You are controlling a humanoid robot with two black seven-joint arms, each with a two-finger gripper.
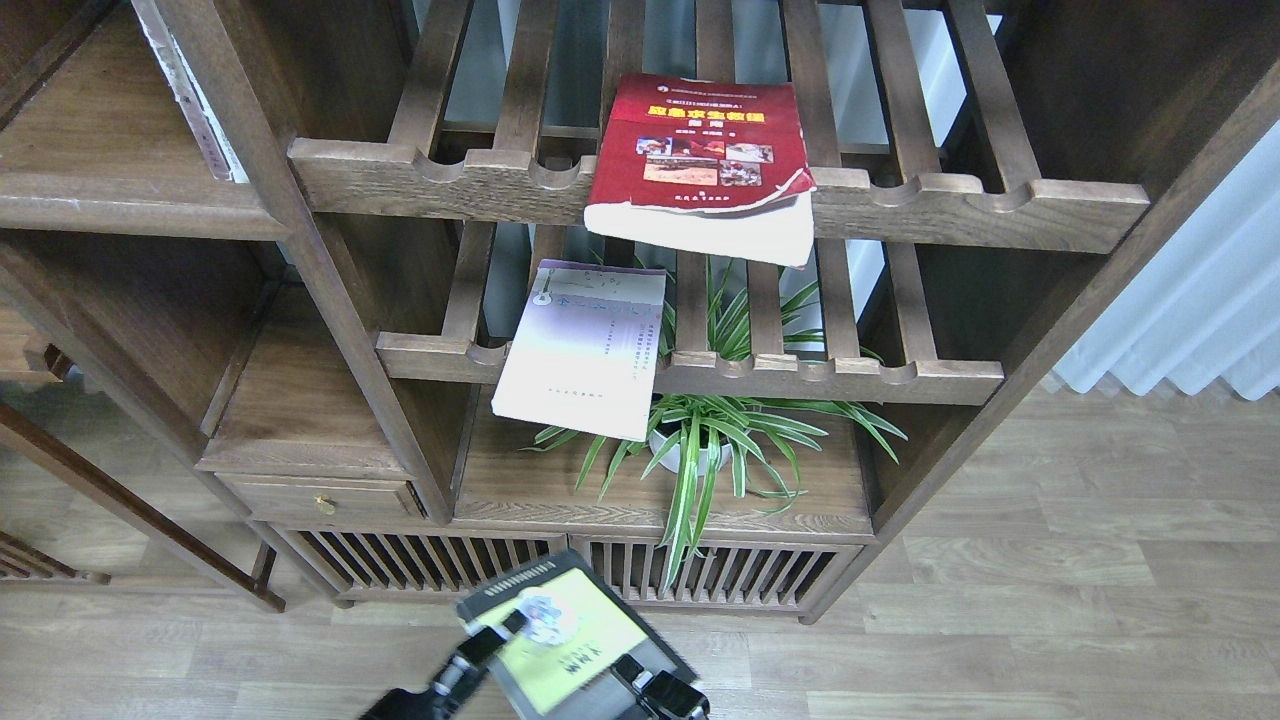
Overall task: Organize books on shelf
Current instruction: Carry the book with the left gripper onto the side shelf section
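The thick red book (705, 160) with small cover photos and a curled corner lies on the upper slatted rack, hanging over its front rail. The thin pale lavender-white book (585, 350) lies on the lower slatted rack, also overhanging. My left gripper (562, 668) at the bottom middle is shut on the black-edged book (575, 622) with the light-green cover, holding it in front of the cabinet's base. The solid dark-brown shelf (130, 208) with a rounded front edge is at the far left. My right gripper is at the lower right edge of the held book.
A potted spider plant (700, 450) stands on the bottom board under the lower rack. A small drawer (320, 497) sits at the lower left. Slatted doors (700, 575) run along the base. A white curtain (1200, 300) hangs at the right, with wood floor (1050, 600) in front.
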